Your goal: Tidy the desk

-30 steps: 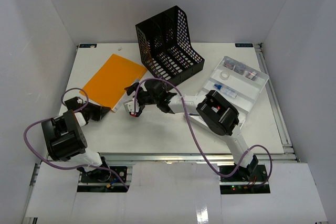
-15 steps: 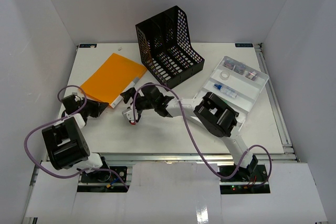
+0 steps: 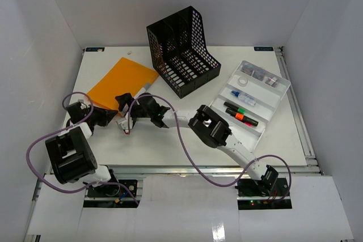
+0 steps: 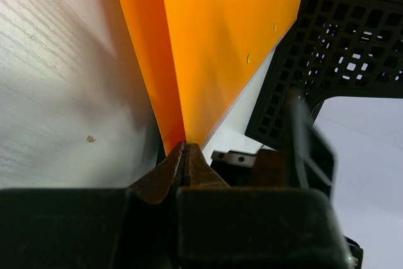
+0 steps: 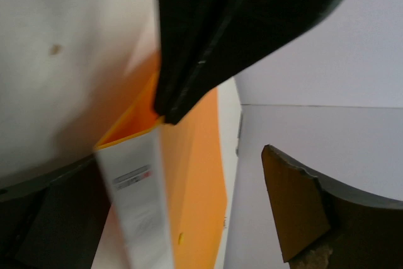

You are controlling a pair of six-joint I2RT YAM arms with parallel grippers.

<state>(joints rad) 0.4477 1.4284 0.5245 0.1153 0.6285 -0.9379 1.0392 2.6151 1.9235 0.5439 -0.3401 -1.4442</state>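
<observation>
One corner of orange envelope clamped in left pincer; right pincer spread wide alongside.

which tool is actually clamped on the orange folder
The left tool, its jaws shut on the orange folder's near corner; the right tool stands wide open.

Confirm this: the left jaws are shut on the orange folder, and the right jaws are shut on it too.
Not quite. The right jaws stand wide open, not shut on the orange folder; the right wrist view shows it. The left jaws are shut on it.
</observation>
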